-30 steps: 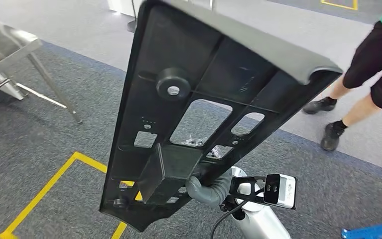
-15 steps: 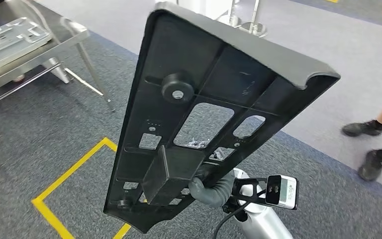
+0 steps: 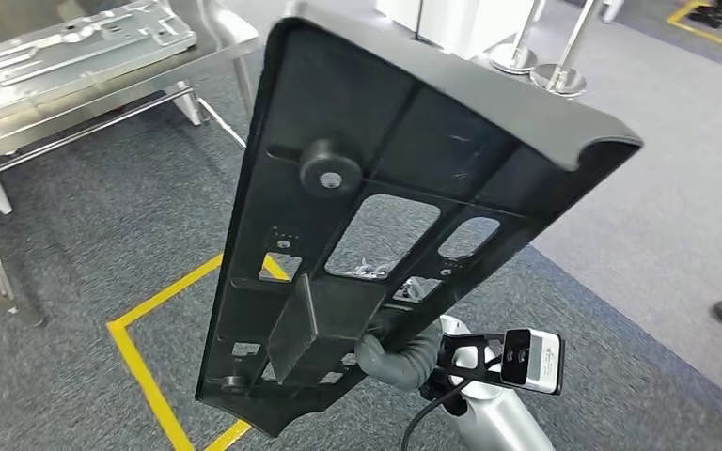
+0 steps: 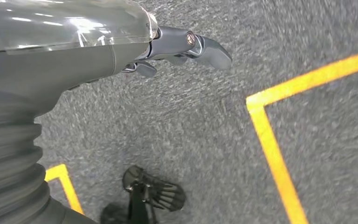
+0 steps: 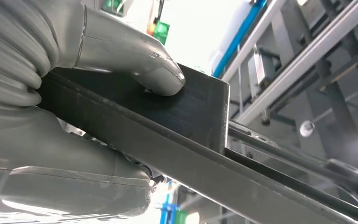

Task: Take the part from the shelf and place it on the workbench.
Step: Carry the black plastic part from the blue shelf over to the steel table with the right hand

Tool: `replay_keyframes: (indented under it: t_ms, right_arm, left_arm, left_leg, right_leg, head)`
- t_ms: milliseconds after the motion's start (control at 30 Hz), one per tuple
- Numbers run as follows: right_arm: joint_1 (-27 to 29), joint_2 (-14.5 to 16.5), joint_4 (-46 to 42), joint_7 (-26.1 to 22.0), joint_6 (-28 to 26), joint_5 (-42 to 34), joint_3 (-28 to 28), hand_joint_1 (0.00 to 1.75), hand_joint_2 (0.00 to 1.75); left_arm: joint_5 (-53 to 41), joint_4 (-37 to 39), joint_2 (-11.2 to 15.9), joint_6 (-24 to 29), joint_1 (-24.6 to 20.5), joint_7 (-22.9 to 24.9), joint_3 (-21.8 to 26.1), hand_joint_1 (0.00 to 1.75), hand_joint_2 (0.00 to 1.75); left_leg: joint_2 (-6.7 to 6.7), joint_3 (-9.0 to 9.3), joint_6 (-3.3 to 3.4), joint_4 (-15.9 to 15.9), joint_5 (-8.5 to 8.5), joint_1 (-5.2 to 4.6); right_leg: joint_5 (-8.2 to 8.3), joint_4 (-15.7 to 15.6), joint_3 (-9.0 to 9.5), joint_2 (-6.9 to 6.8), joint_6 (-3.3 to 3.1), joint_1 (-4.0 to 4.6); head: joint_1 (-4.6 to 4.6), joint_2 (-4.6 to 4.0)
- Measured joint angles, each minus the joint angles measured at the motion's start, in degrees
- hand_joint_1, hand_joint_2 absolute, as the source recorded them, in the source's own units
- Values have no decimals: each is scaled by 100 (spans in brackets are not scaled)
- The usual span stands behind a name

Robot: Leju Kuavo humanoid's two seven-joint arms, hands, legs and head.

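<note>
The right hand clamps the black part — thumb on its boxy block (fingers wrapped beneath) — while the left hand hangs over carpet, fingers loosely apart, holding nothing.

The robot's right hand is showing a grey ribbed cover above a polished silver forearm, with a black cable looping beside a black-and-white camera module. Its left hand is showing glossy silver casing and darker grey fingers.
</note>
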Motion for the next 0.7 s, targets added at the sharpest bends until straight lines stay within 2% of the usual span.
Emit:
replay_keyframes:
  t_ms: [33,67,100,133,200,233,267,300,333,367,400,433,467,500,533,567,600,633,700]
  right_arm:
    - [7,-8,9,2,1,1,-1,175,175]
    - [11,-15,16,2,2,1,-1,175,175]
    - [12,-20,21,2,3,1,-2,175,175]
    - [11,-23,21,2,5,1,-2,175,175]
    - [7,-26,18,2,9,0,-4,175,175]
    - [6,-27,17,2,10,0,-9,175,175]
    - [6,-29,17,2,10,-1,-13,175,175]
    - [6,-30,17,2,10,-1,-17,175,175]
    - [3,-31,17,2,10,-1,-21,175,175]
    - [-3,-29,17,2,10,-1,-21,175,175]
    - [-9,-27,17,2,10,-1,-21,175,175]
    - [-15,-26,17,1,11,-2,-24,175,175]
    - [-14,-25,19,1,11,-1,-30,175,175]
    - [-8,-26,20,0,11,-2,-36,175,175]
    - [-2,-26,25,1,11,-1,-43,175,175]
    - [4,-27,30,1,11,0,-47,175,175]
    - [6,-27,34,2,13,0,-48,175,175]
    - [6,-26,37,2,14,1,-49,175,175]
    - [2,-25,36,2,15,1,-55,175,175]
  left_arm:
    - [-3,0,-1,-6,-5,-12,0,0,175]
    - [-5,0,-2,-13,-2,-21,0,0,175]
    - [-7,0,-3,-20,1,-31,0,0,175]
    - [-6,0,-4,-27,3,-39,0,0,175]
    - [-6,0,-15,-43,-3,-55,0,0,175]
    - [-6,0,-20,-49,-9,-61,0,0,175]
    - [-6,0,-24,-52,-9,-66,0,0,175]
    - [-6,0,-23,-56,-4,-68,1,0,175]
    - [-10,0,-22,-60,8,-70,1,0,175]
    - [-14,0,-23,-64,22,-72,1,0,175]
    - [-18,0,-22,-69,28,-77,1,0,175]
    - [-21,-1,-22,-72,20,-86,1,0,175]
    - [-21,-1,-21,-73,3,-97,1,0,175]
    - [-21,-2,-20,-75,-17,-108,0,0,175]
    - [-22,-2,-21,-80,-30,-116,-1,0,175]
    - [-24,-2,-21,-85,-28,-120,-1,0,175]
    - [-24,-2,-22,-89,-17,-125,-1,0,175]
    - [-25,-2,-21,-91,-6,-132,-1,0,175]
    - [-24,-2,-13,-91,-8,-150,0,0,175]
  left_leg:
    - [-83,-3,6,3,1,-4]
    - [-171,-4,8,8,1,-8]
    - [-261,-2,8,14,1,-10]
    - [-352,1,5,21,2,-12]
    - [-518,-14,-19,38,6,-10]
    - [-591,-36,-47,44,14,1]
    - [-660,-62,-85,45,22,17]
    - [-729,-85,-131,39,34,30]
    - [-796,-103,-175,20,48,49]
    - [-763,-119,-209,37,37,51]
    - [-633,-163,-234,130,-22,44]
    - [-448,-262,-254,340,-143,35]
    - [-226,-411,-266,671,-318,30]
    - [-81,-597,-284,1056,-503,29]
    - [-10,-760,-302,1394,-634,33]
    - [28,-840,-317,1576,-674,37]
    - [53,-810,-327,1547,-610,39]
    - [84,-669,-331,1309,-462,40]
    - [278,-232,-310,539,-167,11]
  right_leg:
    - [-93,325,-175,47,0,0]
    - [-67,450,-263,65,-8,1]
    - [70,344,-242,80,-26,1]
    - [289,23,-114,123,-54,3]
    - [682,-790,223,429,-120,-12]
    - [779,-1062,334,563,-138,-13]
    - [802,-1192,381,654,-150,-10]
    - [795,-1220,391,636,-156,2]
    - [804,-1237,401,562,-172,8]
    - [818,-1273,424,486,-198,4]
    - [835,-1316,452,403,-226,-6]
    - [848,-1356,477,310,-253,-18]
    - [850,-1375,494,212,-269,-12]
    - [843,-1377,498,118,-281,-6]
    - [833,-1371,497,19,-286,-1]
    - [821,-1363,497,-74,-286,3]
    - [807,-1352,497,-160,-281,4]
    - [789,-1337,500,-238,-271,3]
    - [739,-1292,511,-385,-231,19]
  head:
    - [0,0]
    - [0,0]
    - [0,0]
    - [0,0]
    - [-1,0]
    - [-1,0]
    - [-1,0]
    - [-1,0]
    - [-1,0]
    - [-1,0]
    - [-2,0]
    - [-2,0]
    - [-3,0]
    - [-3,0]
    - [-4,0]
    - [-4,0]
    - [-4,0]
    - [-4,0]
    - [-4,0]
